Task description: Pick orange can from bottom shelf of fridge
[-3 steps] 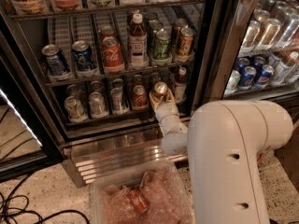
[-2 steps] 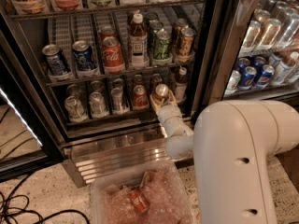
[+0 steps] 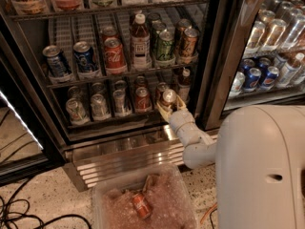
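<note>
The fridge stands open in front of me. Its bottom shelf carries silver-grey cans at the left and a redder can near the middle. My gripper reaches in at the right end of this shelf. Its pale fingers are closed around the orange can, which shows an orange-brown body and a silver top. The can sits at the shelf's front edge, tilted a little toward me. My white arm runs down and right from it.
The rack above holds blue cans, a Coca-Cola can and a bottle. A clear bin with a red can sits on the floor under the ribbed steel base. Cables lie at the left. My arm's bulky white housing fills the lower right.
The gripper and the orange can have shifted slightly right and down, toward the shelf's front edge. The arm housing has moved with them.
</note>
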Controlling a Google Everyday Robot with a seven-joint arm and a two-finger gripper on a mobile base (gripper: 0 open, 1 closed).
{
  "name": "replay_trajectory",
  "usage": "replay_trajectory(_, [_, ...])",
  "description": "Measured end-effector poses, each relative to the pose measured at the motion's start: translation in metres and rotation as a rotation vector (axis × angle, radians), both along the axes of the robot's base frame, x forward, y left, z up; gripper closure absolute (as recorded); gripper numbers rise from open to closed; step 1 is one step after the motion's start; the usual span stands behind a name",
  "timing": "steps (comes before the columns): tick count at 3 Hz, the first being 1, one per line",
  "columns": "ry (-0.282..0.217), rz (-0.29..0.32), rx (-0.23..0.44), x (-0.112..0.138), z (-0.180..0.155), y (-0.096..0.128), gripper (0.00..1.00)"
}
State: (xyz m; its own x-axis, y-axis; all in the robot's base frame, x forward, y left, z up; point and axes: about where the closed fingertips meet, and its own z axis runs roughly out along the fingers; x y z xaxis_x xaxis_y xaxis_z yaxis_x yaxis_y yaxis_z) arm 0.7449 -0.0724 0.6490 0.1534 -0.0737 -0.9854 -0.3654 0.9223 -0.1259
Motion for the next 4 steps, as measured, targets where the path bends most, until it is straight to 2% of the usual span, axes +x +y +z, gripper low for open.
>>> replay_trajectory(2, [0.032, 0.198, 0.074, -0.041, 0.017, -0.015, 1.0])
replay_trajectory(4, [0.029, 0.333, 0.115, -0.069, 0.036, -0.017, 1.0])
